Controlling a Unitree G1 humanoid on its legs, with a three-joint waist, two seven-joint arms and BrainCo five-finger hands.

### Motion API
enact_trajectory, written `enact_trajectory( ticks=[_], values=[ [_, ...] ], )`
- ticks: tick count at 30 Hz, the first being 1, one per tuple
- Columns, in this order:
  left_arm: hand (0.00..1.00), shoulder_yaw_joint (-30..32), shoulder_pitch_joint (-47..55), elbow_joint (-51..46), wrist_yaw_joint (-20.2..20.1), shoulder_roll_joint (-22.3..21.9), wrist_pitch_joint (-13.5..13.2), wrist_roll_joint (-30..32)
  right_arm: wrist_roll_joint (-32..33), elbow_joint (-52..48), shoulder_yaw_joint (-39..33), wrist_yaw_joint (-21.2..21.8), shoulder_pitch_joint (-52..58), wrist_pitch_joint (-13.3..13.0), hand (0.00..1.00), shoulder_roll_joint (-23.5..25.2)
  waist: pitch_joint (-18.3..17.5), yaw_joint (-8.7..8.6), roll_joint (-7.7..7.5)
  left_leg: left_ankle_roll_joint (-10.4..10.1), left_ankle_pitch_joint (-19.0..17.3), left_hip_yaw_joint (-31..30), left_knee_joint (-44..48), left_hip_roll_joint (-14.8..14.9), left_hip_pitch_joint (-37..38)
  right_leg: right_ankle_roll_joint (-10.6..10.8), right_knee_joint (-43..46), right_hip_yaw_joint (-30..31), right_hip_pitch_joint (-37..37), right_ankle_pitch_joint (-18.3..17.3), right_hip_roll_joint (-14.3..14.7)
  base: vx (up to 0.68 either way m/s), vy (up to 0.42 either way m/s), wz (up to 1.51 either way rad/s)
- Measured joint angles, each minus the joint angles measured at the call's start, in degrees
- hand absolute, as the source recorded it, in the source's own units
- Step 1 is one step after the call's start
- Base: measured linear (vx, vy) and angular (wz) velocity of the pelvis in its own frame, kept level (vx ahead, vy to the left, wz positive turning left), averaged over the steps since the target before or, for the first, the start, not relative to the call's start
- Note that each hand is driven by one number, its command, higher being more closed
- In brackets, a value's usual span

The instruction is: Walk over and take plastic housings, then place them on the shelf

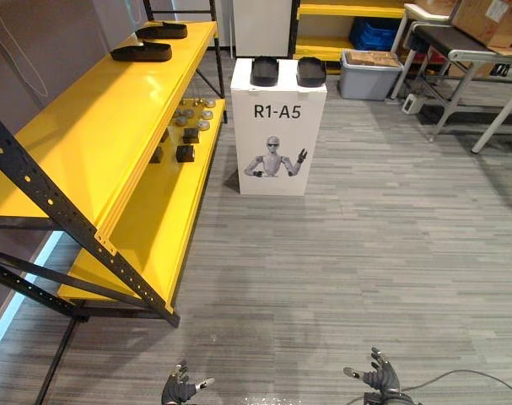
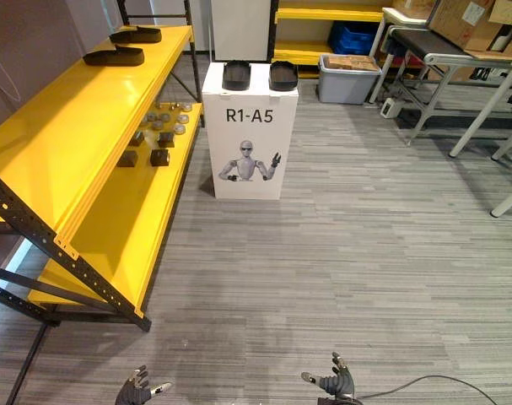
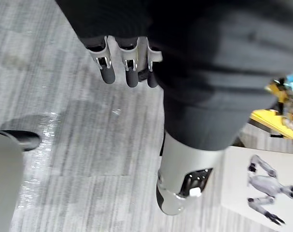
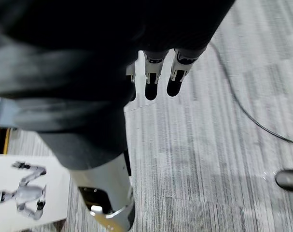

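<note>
Noting nearest, we find the left robot hand (image 1: pixel 181 388) and right robot hand (image 1: pixel 380 378) low, fingers spread, both empty. Well ahead, two black plastic housings (image 1: pixel 265 71) sit atop a white pedestal (image 1: pixel 249 139) (two more lie on the yellow shelf (image 1: pixel 95 126)).

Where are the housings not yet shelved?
Both housings sit side by side atop the white stand, straight ahead in the eye views, right of the yellow shelf.

Positioned at left: shelf (image 1: pixel 95 126), two levels. Laid on upper level, far end: further housings (image 1: pixel 142 52). Scattered on lower level: small parts (image 1: pixel 188 126). Stood ahead, right of shelf: pedestal (image 1: pixel 278 139). Set on pedestal top, side by side: plastic housings (image 1: pixel 265 71). Located behind pedestal, rightward: bin (image 1: pixel 369 74); farther right: tables (image 1: pixel 466 59).
</note>
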Motion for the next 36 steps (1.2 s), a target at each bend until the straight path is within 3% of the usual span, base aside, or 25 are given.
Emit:
enact_trajectory(
  ticks=[11, 22, 27, 30, 33, 36],
  values=[
    [0.0, 0.0, 1.1, -1.5, -0.1, -0.1, -0.3, 1.9, -1.0, -0.3, 0.6, 0.2, 0.2, 0.0, 0.0, -1.1, 0.1, -0.13, 0.11, -0.1, -0.2, 0.1, 0.3, 0.1, 0.6, 0.4, 1.2, 0.1, -0.2, -1.0, -0.1, -0.03, -0.012, -0.01],
    [0.0, 0.1, 2.1, -1.9, 0.9, 0.0, -0.3, 1.8, -0.4, -1.7, 0.6, -0.2, -0.5, 0.0, 0.0, -1.5, -0.1, -0.2, 0.37, 1.2, -0.8, 2.1, 1.5, 0.7, -1.5, 0.1, 1.6, 2.0, -3.1, -0.9, 0.6, -0.04, -0.004, -0.11],
    [0.0, 0.3, 1.9, -4.2, 1.4, -0.1, -0.3, 0.1, 1.7, -1.7, 0.4, -1.2, -2.8, 0.1, 0.0, -1.7, 0.0, -0.04, 0.66, 1.6, -5.0, 3.8, 6.9, 1.5, -4.8, 0.5, 3.1, 3.9, -5.2, -2.0, 1.0, 0.05, 0.012, -0.22],
    [0.0, 0.1, 2.0, -6.7, 1.5, -0.2, -0.3, -0.3, 2.1, -1.1, 0.4, -1.5, -4.5, 0.2, 0.0, -2.1, 0.5, 0.08, 1.01, 2.5, -9.9, 4.9, 12.2, 1.6, -6.5, 3.2, 16.1, 4.4, -10.3, -7.5, 0.1, 0.1, 0.033, -0.17],
    [0.0, 0.0, 0.8, -7.7, 1.6, -0.1, -0.2, -0.4, 2.3, -1.1, 0.6, -1.5, -4.3, 0.6, 0.0, -1.7, 2.4, 0.02, 1.23, 3.4, -13.3, 4.3, 13.6, 1.2, -2.3, 4.6, 41.2, -1.3, -20.3, -9.1, -3.5, 0.23, 0.062, 0.09],
    [0.0, -0.3, -1.2, -7.7, 2.2, 0.6, 0.1, -0.4, 2.5, -1.2, 0.7, -1.8, -4.7, 0.7, 0.0, -2.2, 3.4, -0.82, 1.49, 3.6, -14.9, 1.7, 12.7, 1.8, 1.3, 4.2, 39.7, -6.5, -25.6, -10.1, -5.8, 0.32, -0.005, 0.36]
  ],
)
